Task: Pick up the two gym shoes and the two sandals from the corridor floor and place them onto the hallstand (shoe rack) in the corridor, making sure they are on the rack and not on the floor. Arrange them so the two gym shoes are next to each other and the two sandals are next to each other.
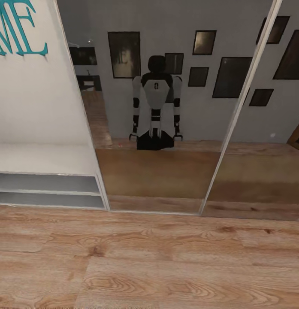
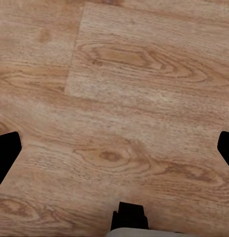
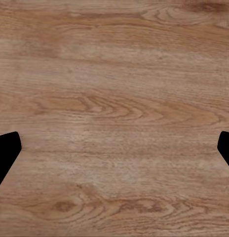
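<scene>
The robot faces a mirror (image 1: 166, 128) above the wooden floor (image 1: 149, 262). Left tool (image 2: 117, 148) and right tool (image 3: 117, 148) both spread wide, holding nothing.

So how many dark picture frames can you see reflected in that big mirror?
8, though more may be cut off: one tall left of the robot's reflection, one behind it, three to its right, three at the far right.

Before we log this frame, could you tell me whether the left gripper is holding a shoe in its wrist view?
No: the left gripper is open, its fingers spread wide with bare corridor floor between them.
</scene>
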Motion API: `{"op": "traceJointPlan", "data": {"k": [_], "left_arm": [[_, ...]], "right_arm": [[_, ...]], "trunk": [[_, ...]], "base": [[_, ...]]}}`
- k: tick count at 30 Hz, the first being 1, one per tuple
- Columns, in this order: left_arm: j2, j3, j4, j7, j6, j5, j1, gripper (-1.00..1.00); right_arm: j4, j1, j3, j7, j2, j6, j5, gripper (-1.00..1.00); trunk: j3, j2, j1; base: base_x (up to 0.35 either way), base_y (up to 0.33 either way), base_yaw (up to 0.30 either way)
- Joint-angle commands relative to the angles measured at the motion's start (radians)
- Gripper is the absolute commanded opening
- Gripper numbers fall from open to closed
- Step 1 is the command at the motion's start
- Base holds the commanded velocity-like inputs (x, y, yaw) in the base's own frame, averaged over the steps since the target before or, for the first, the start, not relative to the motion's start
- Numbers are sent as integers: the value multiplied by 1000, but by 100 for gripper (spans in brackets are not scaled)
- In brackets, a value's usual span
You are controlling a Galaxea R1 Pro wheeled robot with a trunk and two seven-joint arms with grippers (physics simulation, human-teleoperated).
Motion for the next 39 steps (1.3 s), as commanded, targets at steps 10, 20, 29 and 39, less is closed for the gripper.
{"op": "traceJointPlan", "data": {"k": [10,20,29,39], "left_arm": [[-1,1,2,-2,-3,2,-1,100],[-2,0,1,-2,-3,2,-1,100],[-2,-1,1,-2,-3,2,-1,100],[0,-2,1,-2,-3,1,-1,100]], "right_arm": [[0,0,-1,-1,0,-3,1,100],[0,0,-1,0,0,-3,2,100],[0,0,-1,0,0,-3,2,100],[1,0,0,0,0,-3,2,100]], "trunk": [[-10,0,0],[-18,0,0],[-26,0,0],[-35,0,0]], "base": [[0,0,229],[0,0,229],[16,0,229],[273,0,230]]}}
